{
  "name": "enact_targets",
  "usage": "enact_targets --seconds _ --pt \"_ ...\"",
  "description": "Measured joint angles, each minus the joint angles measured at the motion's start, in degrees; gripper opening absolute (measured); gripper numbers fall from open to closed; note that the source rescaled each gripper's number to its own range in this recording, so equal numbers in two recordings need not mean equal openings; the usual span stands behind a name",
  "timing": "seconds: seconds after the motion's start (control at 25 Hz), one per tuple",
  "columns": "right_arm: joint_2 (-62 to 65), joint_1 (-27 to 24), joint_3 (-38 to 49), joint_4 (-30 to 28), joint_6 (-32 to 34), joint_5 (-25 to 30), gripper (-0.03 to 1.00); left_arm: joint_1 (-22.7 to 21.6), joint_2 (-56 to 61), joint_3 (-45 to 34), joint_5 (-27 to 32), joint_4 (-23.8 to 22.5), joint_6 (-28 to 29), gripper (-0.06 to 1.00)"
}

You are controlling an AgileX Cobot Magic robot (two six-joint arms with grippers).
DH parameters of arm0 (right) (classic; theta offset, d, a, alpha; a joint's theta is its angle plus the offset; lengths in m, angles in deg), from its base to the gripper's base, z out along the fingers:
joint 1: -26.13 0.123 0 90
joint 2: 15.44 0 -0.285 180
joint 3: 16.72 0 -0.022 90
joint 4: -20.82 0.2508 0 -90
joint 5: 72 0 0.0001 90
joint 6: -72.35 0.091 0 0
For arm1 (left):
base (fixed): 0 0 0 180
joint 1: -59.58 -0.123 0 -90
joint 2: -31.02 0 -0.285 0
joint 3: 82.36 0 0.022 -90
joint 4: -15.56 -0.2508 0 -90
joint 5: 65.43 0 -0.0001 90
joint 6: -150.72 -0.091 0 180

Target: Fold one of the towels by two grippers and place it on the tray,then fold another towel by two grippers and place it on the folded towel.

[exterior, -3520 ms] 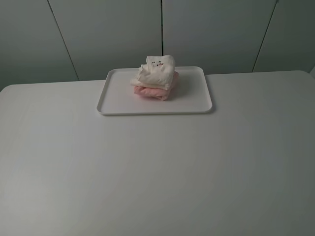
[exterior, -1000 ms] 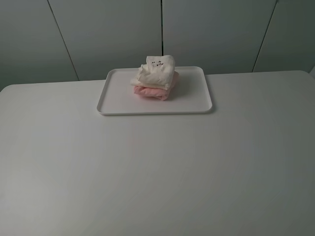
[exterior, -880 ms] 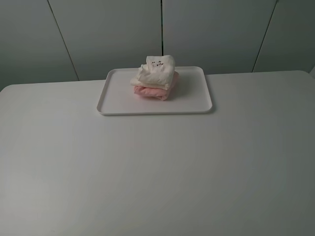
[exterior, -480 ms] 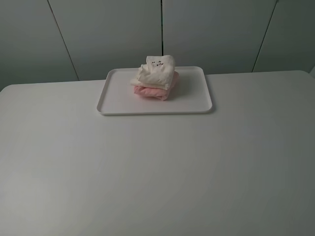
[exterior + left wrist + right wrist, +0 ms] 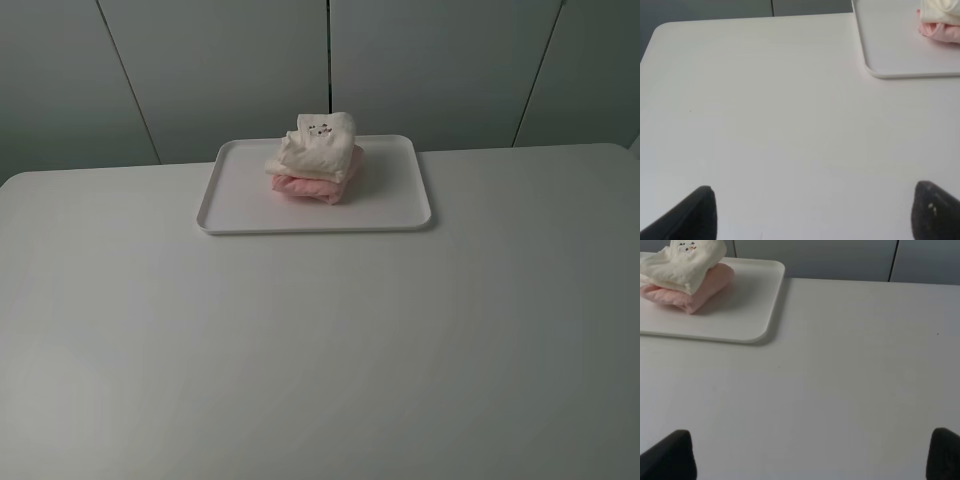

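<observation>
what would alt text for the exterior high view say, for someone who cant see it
A folded cream towel sits on top of a folded pink towel on a white tray at the far side of a plain white table. No arm or gripper shows in this view, and grey wall panels stand behind.

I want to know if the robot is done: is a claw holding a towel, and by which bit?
Nothing is held. Both claws are open over the bare table; the cream towel lies on the pink towel.
</observation>
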Motion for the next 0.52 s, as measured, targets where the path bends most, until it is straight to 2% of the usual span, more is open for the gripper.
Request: enact_targets --seconds 0.52 --pt "0.0 0.0 0.0 0.0 0.0 0.0 1.00 0.0 0.0 0.0 0.0 0.0 0.0 1.00"
